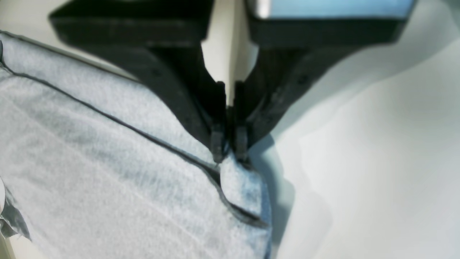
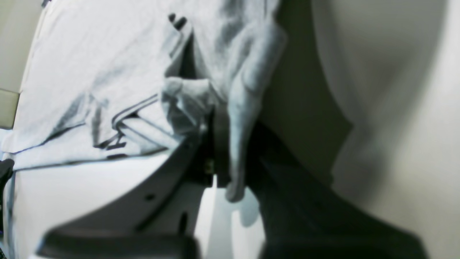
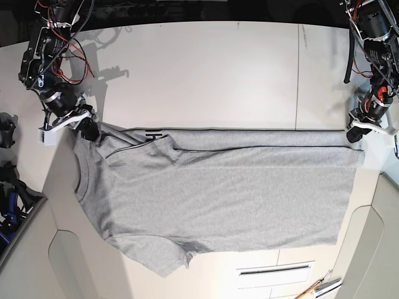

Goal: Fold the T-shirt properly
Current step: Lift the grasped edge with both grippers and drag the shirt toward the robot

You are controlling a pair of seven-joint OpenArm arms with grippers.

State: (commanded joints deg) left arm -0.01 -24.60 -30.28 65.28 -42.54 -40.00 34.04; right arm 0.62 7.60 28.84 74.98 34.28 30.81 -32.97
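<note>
The grey T-shirt (image 3: 218,193) lies flat across the table, neck to the left and hem to the right. Its far long edge is folded over toward the middle, and a bit of black lettering (image 3: 153,134) peeks out at the fold. My left gripper (image 3: 356,133) is shut on the far hem corner; the left wrist view shows the fingertips (image 1: 217,145) pinching the fabric edge (image 1: 240,180). My right gripper (image 3: 87,128) is shut on bunched cloth at the far shoulder; the right wrist view shows that fold of the T-shirt (image 2: 239,118) between the jaws. One sleeve (image 3: 165,258) lies at the near left.
The white table (image 3: 206,68) stretches behind the shirt, with a seam (image 3: 298,75) at the right. A slot (image 3: 274,270) and some pen-like tools (image 3: 318,288) lie near the front right edge. Black gear (image 3: 7,187) sits off the left edge.
</note>
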